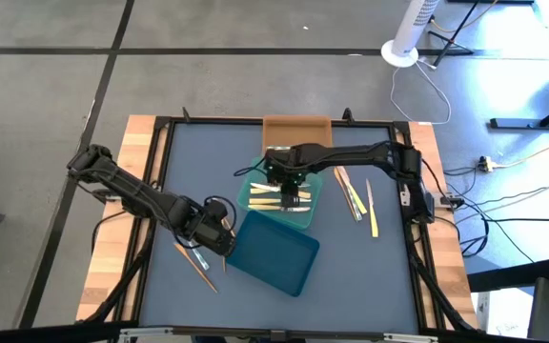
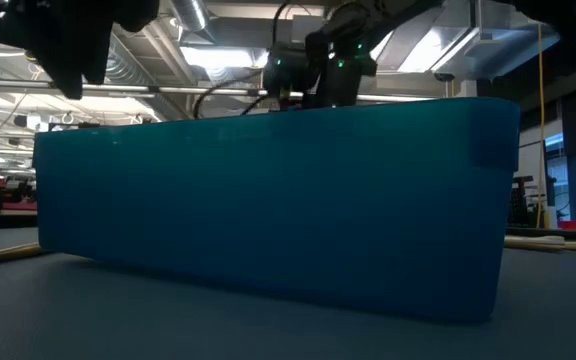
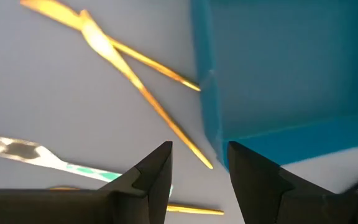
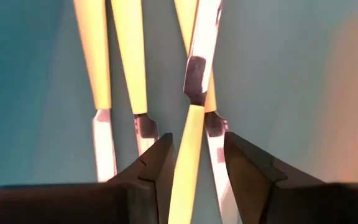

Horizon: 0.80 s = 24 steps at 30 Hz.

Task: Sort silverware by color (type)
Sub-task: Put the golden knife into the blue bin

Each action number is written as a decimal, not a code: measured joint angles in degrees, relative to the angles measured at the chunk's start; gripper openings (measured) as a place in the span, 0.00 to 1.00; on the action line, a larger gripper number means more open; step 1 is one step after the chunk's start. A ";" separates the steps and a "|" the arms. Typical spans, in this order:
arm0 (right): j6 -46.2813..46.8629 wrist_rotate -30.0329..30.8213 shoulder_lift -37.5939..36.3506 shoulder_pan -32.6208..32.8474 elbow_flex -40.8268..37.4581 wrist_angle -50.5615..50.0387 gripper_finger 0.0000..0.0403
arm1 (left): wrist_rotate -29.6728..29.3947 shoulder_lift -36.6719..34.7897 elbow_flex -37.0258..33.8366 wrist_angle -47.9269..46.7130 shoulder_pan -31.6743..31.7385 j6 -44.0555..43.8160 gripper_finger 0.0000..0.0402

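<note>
My right gripper [image 1: 294, 197] hangs open, pointing down over the teal-green tray [image 1: 252, 187]. Several pale yellow-handled knives [image 4: 120, 68] lie in that tray. One of them [image 4: 188, 155] lies crossed over the others, and its handle shows in the gap between my fingertips. My left gripper [image 3: 199, 168] stands open above the table by the dark blue tray's corner [image 3: 211, 134]. Under it lie two crossed orange-tan utensils [image 3: 123, 68] and a silver-grey one [image 3: 17, 149]. Nothing is between the left fingers.
An orange tray [image 1: 296, 128] sits at the table's far edge. More utensils [image 1: 351, 196] and a pale yellow one [image 1: 373, 211] lie on the table right of the teal-green tray. The dark blue tray [image 2: 268, 200] fills the low view.
</note>
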 joint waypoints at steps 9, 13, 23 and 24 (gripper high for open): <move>-0.40 -0.04 -5.80 0.04 0.04 -3.76 0.32 | -1.95 0.25 -0.74 -3.53 0.15 -4.61 0.37; -1.51 -0.06 -9.19 0.04 0.04 -7.02 0.32 | -1.65 0.25 -3.91 -2.28 1.24 -6.33 0.37; -1.53 0.05 -18.32 0.04 0.07 -9.08 0.32 | 1.25 0.23 -13.36 9.85 5.16 -6.47 0.37; -1.53 0.05 -19.08 0.04 0.08 -9.10 0.32 | 1.67 0.23 -14.26 10.81 5.56 -6.47 0.37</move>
